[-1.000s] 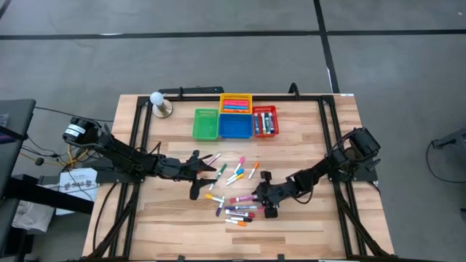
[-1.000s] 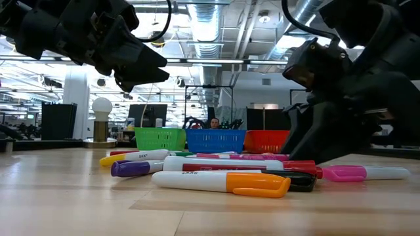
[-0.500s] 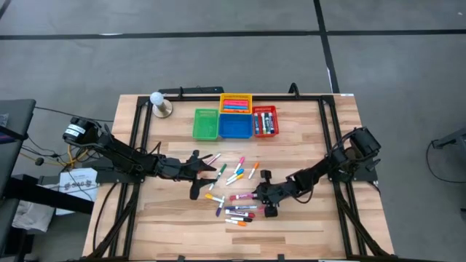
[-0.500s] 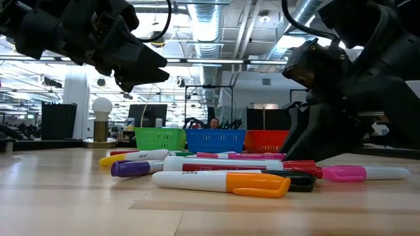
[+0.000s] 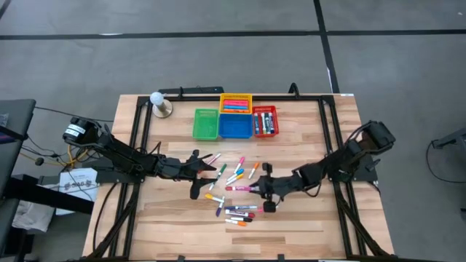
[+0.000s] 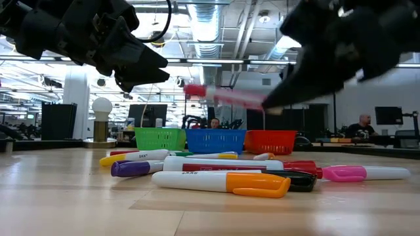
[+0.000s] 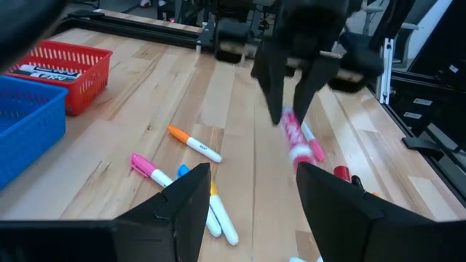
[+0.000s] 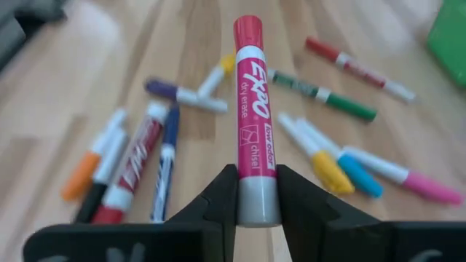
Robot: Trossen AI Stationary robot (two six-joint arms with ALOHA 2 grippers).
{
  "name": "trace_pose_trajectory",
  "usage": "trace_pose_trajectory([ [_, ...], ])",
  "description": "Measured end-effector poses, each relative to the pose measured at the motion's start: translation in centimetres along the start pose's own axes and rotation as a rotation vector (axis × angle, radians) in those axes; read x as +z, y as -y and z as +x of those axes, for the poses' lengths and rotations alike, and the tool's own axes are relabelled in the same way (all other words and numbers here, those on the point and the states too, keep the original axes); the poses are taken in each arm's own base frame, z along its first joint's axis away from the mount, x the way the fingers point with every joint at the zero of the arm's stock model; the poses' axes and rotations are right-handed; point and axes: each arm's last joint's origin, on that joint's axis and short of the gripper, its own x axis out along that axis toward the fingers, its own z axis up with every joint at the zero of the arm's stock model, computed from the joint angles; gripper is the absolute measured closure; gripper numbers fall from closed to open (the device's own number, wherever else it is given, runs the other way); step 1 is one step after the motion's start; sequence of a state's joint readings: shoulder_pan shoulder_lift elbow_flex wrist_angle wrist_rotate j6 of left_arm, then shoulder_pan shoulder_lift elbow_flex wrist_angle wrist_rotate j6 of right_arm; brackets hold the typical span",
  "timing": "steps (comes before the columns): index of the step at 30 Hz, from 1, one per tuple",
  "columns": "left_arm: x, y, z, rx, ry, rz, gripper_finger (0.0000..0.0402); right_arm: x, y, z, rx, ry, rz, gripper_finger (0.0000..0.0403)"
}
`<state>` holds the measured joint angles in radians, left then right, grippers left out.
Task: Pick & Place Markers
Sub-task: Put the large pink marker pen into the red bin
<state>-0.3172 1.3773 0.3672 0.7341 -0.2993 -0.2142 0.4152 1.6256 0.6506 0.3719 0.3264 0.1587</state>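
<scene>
Yellow basket (image 5: 235, 103) and red basket (image 5: 265, 121): markers inside. Green basket (image 5: 205, 124), blue basket (image 5: 235, 126): contents unclear. Right gripper (image 8: 248, 195) clamps red marker (image 8: 250, 153), label legible only in its wrist view; left gripper (image 5: 210, 169) jaws wide.

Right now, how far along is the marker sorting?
Done: some markers already lie in the yellow basket and red basket. In hand: the right gripper holds a red marker in its fingers, lifted off the table. Left: roughly twenty loose markers on the wood; the left gripper hovers open nearby.
</scene>
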Motion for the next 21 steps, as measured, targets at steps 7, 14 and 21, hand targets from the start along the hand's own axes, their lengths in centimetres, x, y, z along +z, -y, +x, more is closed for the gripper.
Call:
trace_pose_trajectory([
  [7,0.0,0.0,0.0,0.000,0.000,0.000,0.0197,2.5,0.1,-3.0,0.031,0.104,0.035,0.0327],
  [14,0.0,0.0,0.0,0.000,0.000,0.000,0.0197,3.3,-0.9,-4.7,0.036,0.152,0.020,0.0326],
  [21,0.1,0.0,0.0,-0.001,0.006,-0.002,0.0197,3.3,-1.1,-4.9,-0.029,0.168,0.014,0.0327],
])
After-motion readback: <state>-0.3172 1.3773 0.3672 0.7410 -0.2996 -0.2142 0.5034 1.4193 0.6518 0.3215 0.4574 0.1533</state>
